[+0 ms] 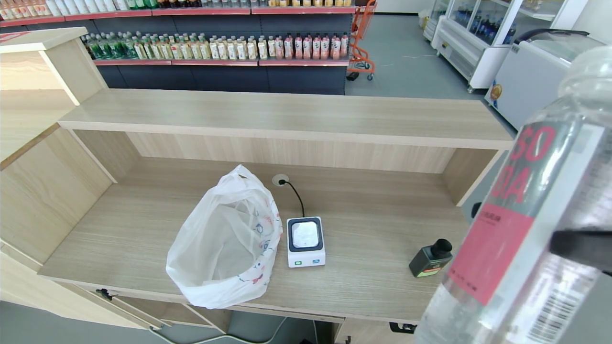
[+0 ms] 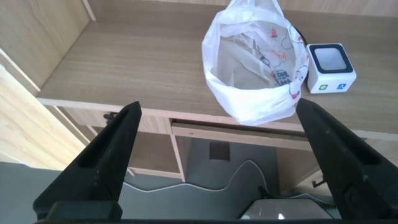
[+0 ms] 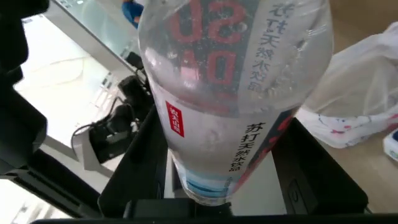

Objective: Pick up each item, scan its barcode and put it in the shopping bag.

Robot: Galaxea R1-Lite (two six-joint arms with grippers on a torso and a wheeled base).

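A clear soda bottle (image 1: 521,229) with a pink label and a barcode is raised close to the head camera on the right, tilted. My right gripper (image 3: 217,186) is shut on the bottle (image 3: 230,93), and one black finger (image 1: 578,248) crosses its label. The white shopping bag (image 1: 229,239) stands open on the counter, left of the white scanner (image 1: 305,241). My left gripper (image 2: 217,107) hangs open and holds nothing, out in front of the counter edge, with the bag (image 2: 255,68) and scanner (image 2: 331,67) beyond it.
A small dark bottle (image 1: 430,259) with a black cap stands on the wooden counter (image 1: 363,210) right of the scanner. The scanner's black cable (image 1: 296,196) runs back to a hole. A raised ledge (image 1: 287,114) and side walls enclose the counter.
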